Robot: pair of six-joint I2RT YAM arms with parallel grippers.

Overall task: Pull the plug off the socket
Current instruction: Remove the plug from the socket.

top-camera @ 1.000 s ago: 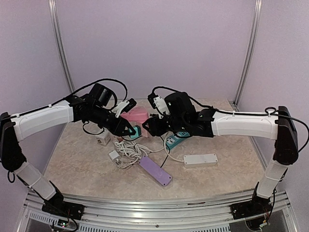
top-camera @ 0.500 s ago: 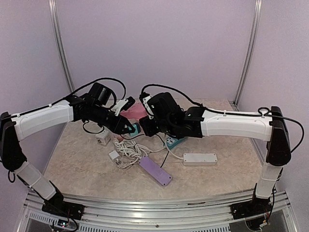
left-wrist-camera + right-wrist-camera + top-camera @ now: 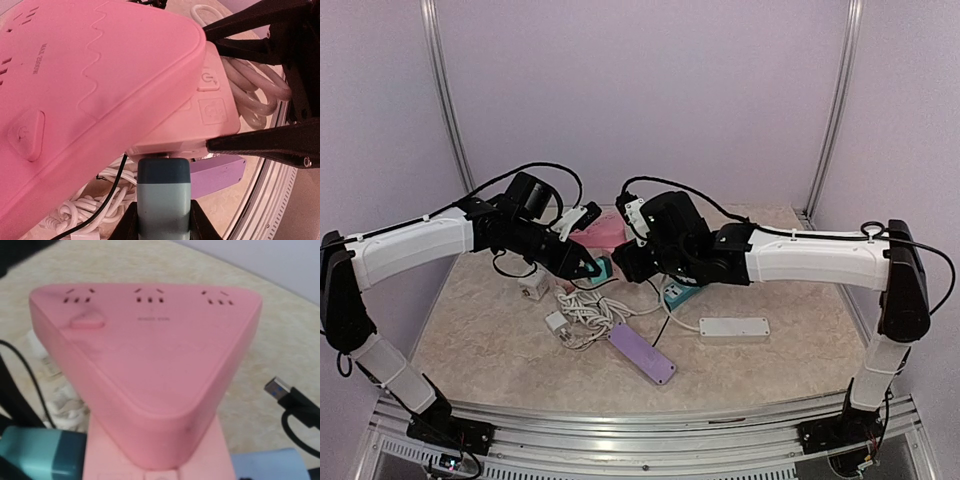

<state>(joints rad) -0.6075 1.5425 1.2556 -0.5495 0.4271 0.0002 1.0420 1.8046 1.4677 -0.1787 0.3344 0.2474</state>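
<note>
**A:** Where's the plug?

**B:** The teal plug (image 3: 164,197) sits directly under the pink socket (image 3: 100,85), its dark head butted against the socket's pale lower block; the left gripper (image 3: 164,227) is clamped on it, one dark finger on each flank; the left wrist camera shows that.

**A:** And the other arm?

**B:** Same camera; the right gripper (image 3: 207,89) stands at the socket's right, one black fingertip against the socket's upper edge, the other against the pale block's corner, so it pinches the socket; its own camera shows none of its fingers, just the socket's triangular top with three sets of slots and a button, and a black USB connector (image 3: 277,387) to the socket's right.

**A:** From above?

**B:** Both wrists meet at the socket's near side and the right one hides its grip; a white cable bundle (image 3: 585,310), a purple strip (image 3: 642,352) and a white strip (image 3: 735,328) lie nearer the arm bases than the socket.
</note>
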